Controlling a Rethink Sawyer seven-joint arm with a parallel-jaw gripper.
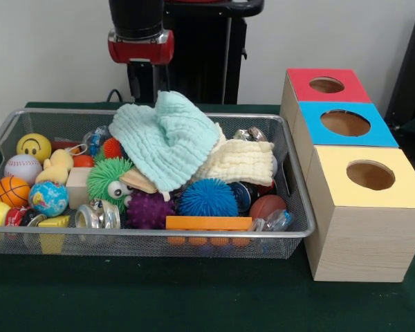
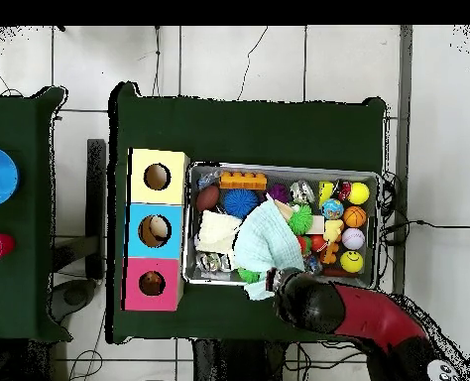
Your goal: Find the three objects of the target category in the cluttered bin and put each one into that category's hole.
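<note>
orange block (image 1: 209,223) nearest | mint cloth (image 1: 167,138) covers toys | fingers: cannot tell

Wire basket (image 2: 383,226) crammed with toys under mint cloth (image 2: 269,243); three wooden boxes (image 2: 158,229) just beside; arm (image 2: 348,313) at basket's edge.

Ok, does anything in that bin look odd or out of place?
Yes. A mint cloth is bunched up over the toys in the bin, its far edge lifted above the rim just under the arm. It and a cream cloth hide whatever lies beneath.
</note>
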